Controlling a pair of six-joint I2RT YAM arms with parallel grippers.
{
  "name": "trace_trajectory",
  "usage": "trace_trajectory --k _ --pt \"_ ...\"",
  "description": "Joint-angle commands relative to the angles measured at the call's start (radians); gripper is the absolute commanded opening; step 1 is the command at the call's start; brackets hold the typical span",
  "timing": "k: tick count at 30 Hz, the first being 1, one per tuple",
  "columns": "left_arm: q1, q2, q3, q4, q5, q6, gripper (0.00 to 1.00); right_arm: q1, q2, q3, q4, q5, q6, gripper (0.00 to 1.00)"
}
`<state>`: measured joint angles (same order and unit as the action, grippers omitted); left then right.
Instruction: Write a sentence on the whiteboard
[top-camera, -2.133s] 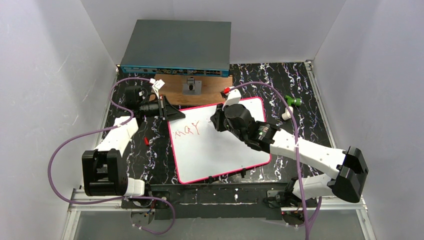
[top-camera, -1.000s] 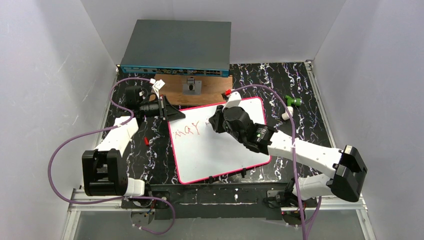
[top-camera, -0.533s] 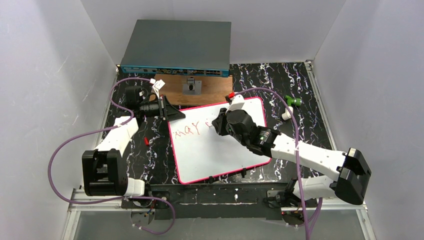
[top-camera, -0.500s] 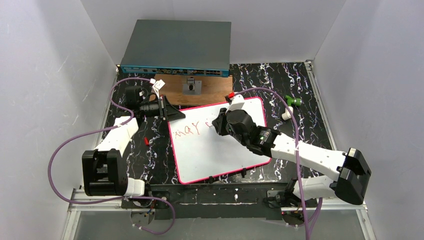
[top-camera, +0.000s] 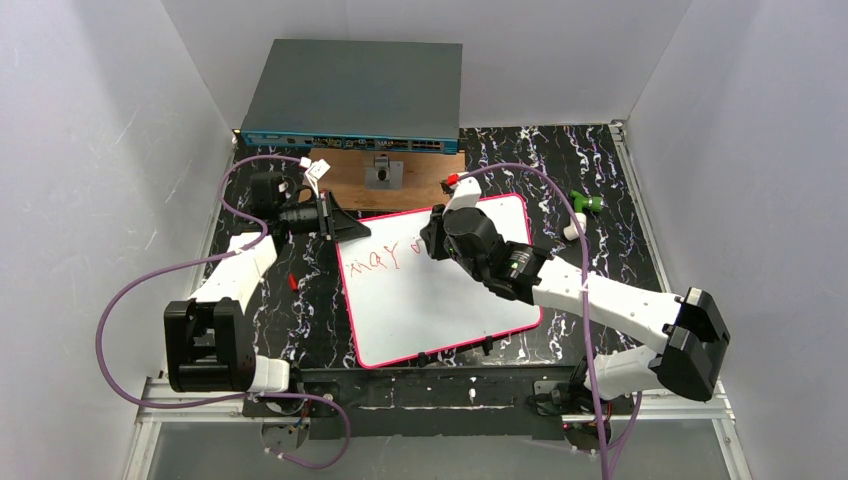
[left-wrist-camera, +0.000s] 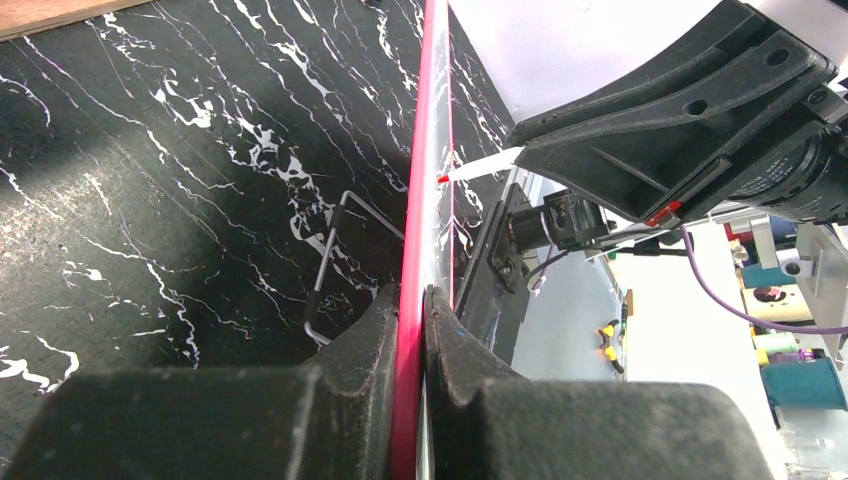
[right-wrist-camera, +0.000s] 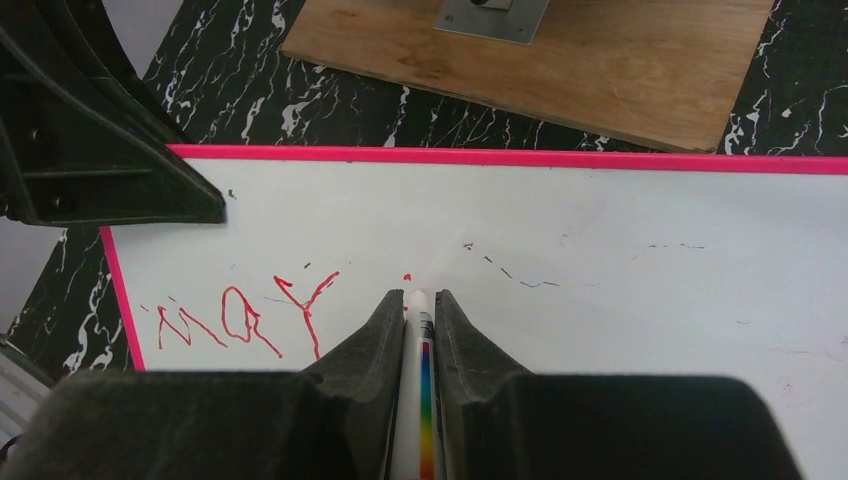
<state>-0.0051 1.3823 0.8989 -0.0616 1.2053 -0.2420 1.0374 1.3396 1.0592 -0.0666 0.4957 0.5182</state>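
Whiteboard (top-camera: 440, 300) is propped at a slant over the black marbled tabletop (top-camera: 600, 250), mid-table, just in front of a brown wooden board (right-wrist-camera: 600, 60). Left hand (left-wrist-camera: 412, 300) is clenched on the pink rim at the board's far left corner. Right hand (right-wrist-camera: 420, 300) grasps a white marker (right-wrist-camera: 422, 390), fingers tight on the barrel, tip down at the board surface. Sentence (right-wrist-camera: 240, 318) reads "may" in red, upper left of the board. A small red pen stroke sits just right of the "y", beside the marker tip.
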Motion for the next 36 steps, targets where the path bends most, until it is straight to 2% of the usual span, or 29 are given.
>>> trace_trajectory --k 1,12,24,36 --pt "-0.026 -0.017 0.006 -0.006 -0.174 0.158 0.00 -0.014 0.019 0.031 -0.020 0.035 -0.015 0.01" --pt "-0.027 -0.018 0.008 -0.007 -0.175 0.159 0.00 -0.006 -0.047 -0.078 -0.050 -0.007 0.076 0.01" --pt "-0.027 -0.020 0.008 -0.010 -0.176 0.161 0.00 0.036 -0.074 -0.125 -0.079 -0.013 0.121 0.01" --pt "-0.027 -0.024 0.006 -0.011 -0.176 0.161 0.00 0.050 0.004 -0.034 -0.042 0.012 0.078 0.01"
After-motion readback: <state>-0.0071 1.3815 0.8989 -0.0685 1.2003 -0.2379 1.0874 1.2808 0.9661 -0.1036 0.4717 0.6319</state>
